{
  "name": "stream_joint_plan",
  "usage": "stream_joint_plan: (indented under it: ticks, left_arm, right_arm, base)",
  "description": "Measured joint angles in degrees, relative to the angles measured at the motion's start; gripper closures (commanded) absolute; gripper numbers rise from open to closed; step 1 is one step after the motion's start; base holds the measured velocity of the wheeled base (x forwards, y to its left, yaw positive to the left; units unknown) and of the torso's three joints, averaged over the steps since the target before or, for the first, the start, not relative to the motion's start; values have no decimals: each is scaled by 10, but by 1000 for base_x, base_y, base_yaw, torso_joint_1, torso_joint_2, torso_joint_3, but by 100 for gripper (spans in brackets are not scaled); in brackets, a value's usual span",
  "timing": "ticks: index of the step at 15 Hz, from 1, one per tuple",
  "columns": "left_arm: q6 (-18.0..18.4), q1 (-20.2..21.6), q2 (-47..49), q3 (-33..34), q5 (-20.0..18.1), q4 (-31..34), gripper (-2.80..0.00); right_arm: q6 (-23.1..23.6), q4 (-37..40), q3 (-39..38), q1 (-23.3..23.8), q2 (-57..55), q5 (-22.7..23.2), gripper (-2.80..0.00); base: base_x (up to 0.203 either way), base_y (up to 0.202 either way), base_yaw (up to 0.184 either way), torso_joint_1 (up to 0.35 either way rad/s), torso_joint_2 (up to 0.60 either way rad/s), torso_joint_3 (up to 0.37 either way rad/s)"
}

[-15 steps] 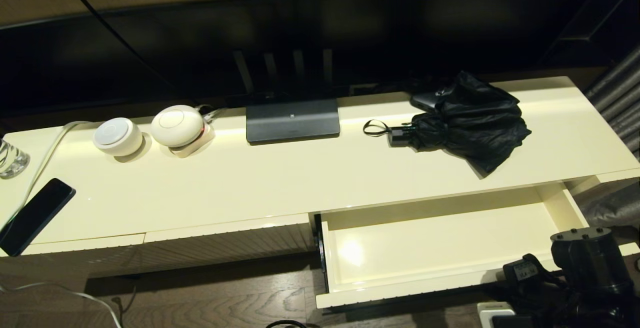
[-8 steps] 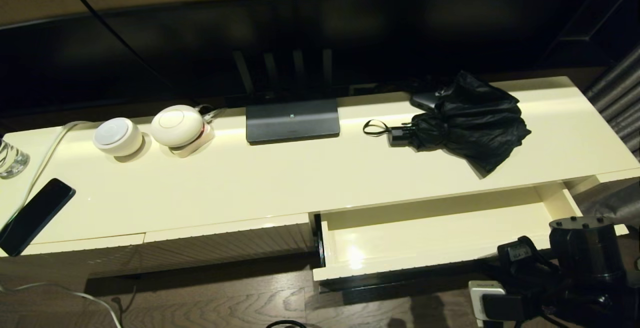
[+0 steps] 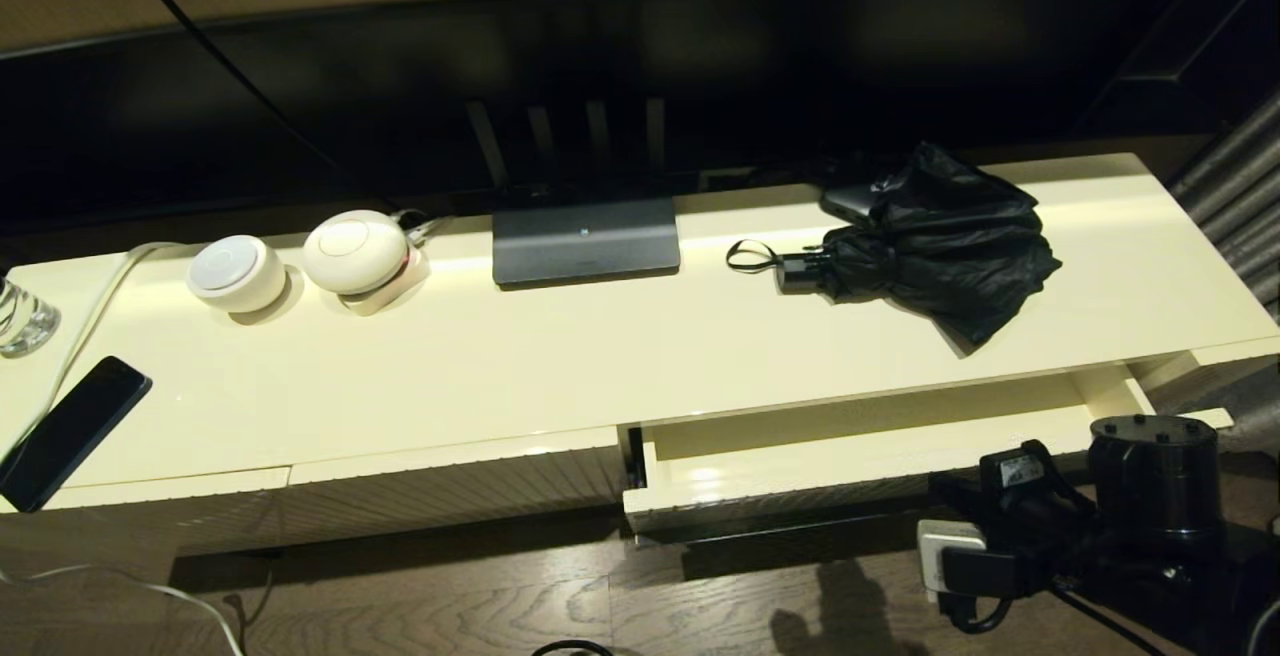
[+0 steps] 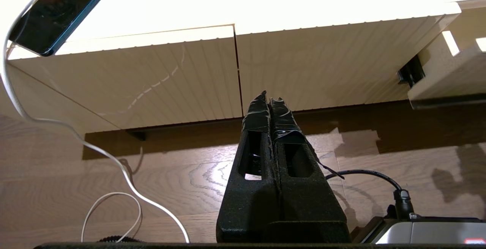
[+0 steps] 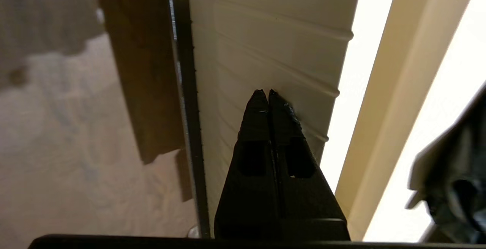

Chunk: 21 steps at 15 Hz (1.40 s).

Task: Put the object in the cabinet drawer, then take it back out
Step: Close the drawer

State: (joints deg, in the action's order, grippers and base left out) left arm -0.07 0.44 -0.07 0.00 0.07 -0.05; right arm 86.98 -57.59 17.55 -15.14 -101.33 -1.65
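The black folding umbrella (image 3: 930, 241) lies on the cream cabinet top (image 3: 600, 366) at the right, its handle and wrist loop pointing left; a fold of it also shows in the right wrist view (image 5: 455, 188). Below it the cabinet drawer (image 3: 800, 498) stands out only a little, with a narrow strip of its cream inside showing. My right gripper (image 5: 264, 92) is shut and empty, its tips against the drawer's ribbed front (image 5: 265, 32). Low before the closed ribbed panels, my left gripper (image 4: 269, 98) hangs shut and empty.
On the cabinet top are a dark phone (image 3: 70, 431) at the far left, a glass (image 3: 20, 316), two white round devices (image 3: 235, 273), a dark flat box (image 3: 585, 239) and a small black box (image 3: 850, 201) behind the umbrella. Cables lie on the wooden floor.
The drawer has slid inward from wide open to a narrow gap, and my right arm has moved forward with its front. The umbrella has not moved.
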Motion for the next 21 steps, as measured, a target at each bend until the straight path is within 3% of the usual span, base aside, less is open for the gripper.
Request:
stream_joint_plan:
  ticks: [12, 18, 21]
  left_arm:
    - [0, 0, 0, 0, 0, 0, 0]
    - [0, 0, 0, 0, 0, 0, 0]
    - [0, 0, 0, 0, 0, 0, 0]
  right_arm:
    - [12, -140, 36, 19, -61, 0, 0]
    - [13, -144, 44, 18, -72, 5, 0]
    - [15, -67, 29, 18, -38, 7, 0]
  base:
    - [0, 0, 0, 0, 0, 0]
    - [0, 0, 0, 0, 0, 0]
    - [0, 0, 0, 0, 0, 0]
